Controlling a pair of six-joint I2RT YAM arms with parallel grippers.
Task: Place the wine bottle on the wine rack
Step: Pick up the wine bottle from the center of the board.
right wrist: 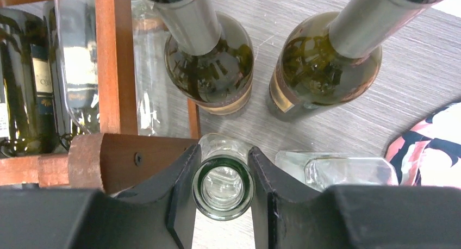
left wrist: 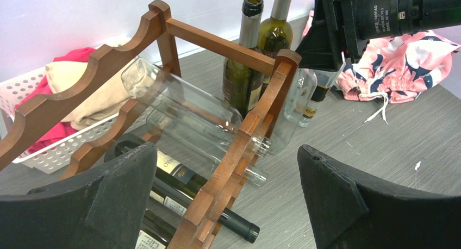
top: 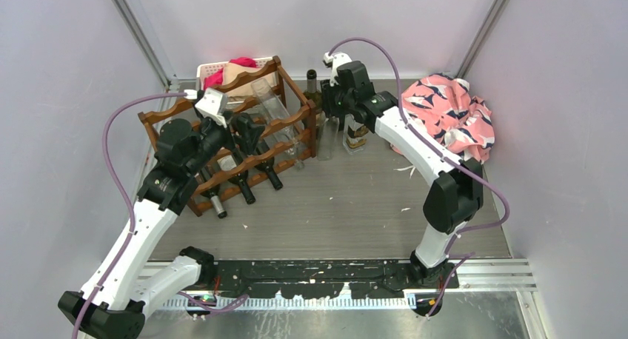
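1. My right gripper (right wrist: 223, 170) sits at the bottom middle of its wrist view. Both fingers (right wrist: 182, 194) press against the neck of the clear wine bottle (right wrist: 223, 190), so it is clamped on that neck.
2. The bottle stands upright on the table (top: 355, 206), not on the rack. In the top view it is in the upper middle, just right of the wine rack (top: 169, 114) and beside its end post.
3. My left gripper (left wrist: 225, 151) is spread wide and holds nothing. It hangs over the rack at centre left of the top view.
4. The rack carries a clear bottle (left wrist: 185, 105) lying on an upper tier. Dark bottles (top: 243, 189) lie lower down, their necks poking toward the bottom of the frame.
5. Two dark green bottles (right wrist: 209, 64) stand upright along the top of the right wrist view, and a square clear bottle (right wrist: 348, 173) stands at lower right.
6. A floral cloth (top: 448, 117) lies at upper right of the top view. A white basket (top: 211, 66) with clothes sits behind the rack.
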